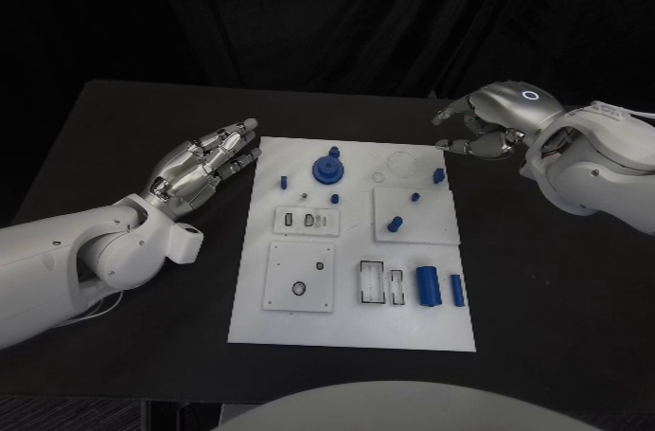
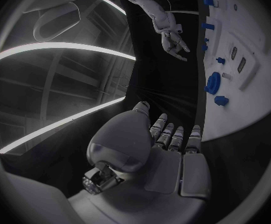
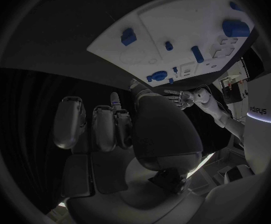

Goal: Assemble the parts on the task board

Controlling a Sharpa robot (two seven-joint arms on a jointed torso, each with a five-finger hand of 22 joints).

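Two silver hands are over the table, the left hand (image 1: 204, 166) and the right hand (image 1: 488, 118), with one white task board (image 1: 355, 336) between them.

On the board I count nine blue parts for certain:
- One gear-shaped piece (image 1: 327, 169), on the side near the left hand's fingertips.
- Two long cylinders (image 1: 427, 286) side by side, well away from both hands.
- Six small pegs and blocks, one block (image 1: 438, 175) of them just below the right hand.

There are also three raised white panels (image 1: 300, 276), two dark-framed slots (image 1: 370, 282) and one clear ring (image 1: 405, 163) near the right hand.
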